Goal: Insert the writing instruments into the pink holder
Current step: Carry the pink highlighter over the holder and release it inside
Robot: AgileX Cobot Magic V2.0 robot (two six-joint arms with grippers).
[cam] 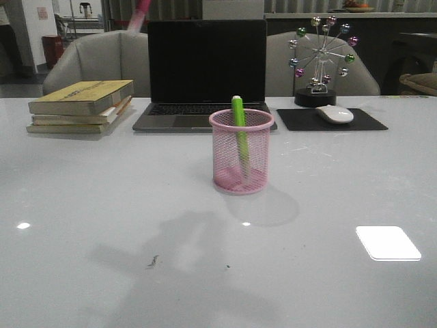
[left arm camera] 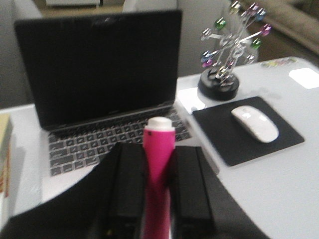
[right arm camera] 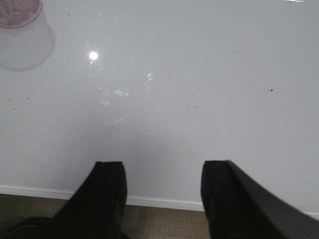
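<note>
the pink marker (left arm camera: 159,164) stands upright between the two fingers of the left gripper (left arm camera: 158,199), which is clamped on its barrel with the pale tip end rising above the fingers. in the front view only a blurred pink streak (cam: 141,15) shows at the top edge, high above the table and off to the left of the pink holder (cam: 241,152). so the cup lies below and to the right of the held marker, and the marker's long axis looks close to vertical there, slightly tilted, which would suit a drop through the open rim.

the green marker (cam: 239,133) already stands inside the holder, leaning against the far side of the rim, its cap poking above it. the free space in the cup is toward the near and right side, judging from the front view.

the right gripper (right arm camera: 162,191) hangs over bare table (right arm camera: 199,89) near its front edge, fingers spread apart with nothing between them; the holder shows only as a sliver in the corner of its view (right arm camera: 19,12), well apart. the left arm is the one carrying the work.

behind the cup sit a laptop (cam: 206,68), a stack of books (cam: 80,106), a white mouse (cam: 334,113) on a black mouse pad (cam: 331,120), and a ferris-wheel desk ornament (cam: 321,58). no brand or writing can be read anywhere; the book covers are too small to make out.
</note>
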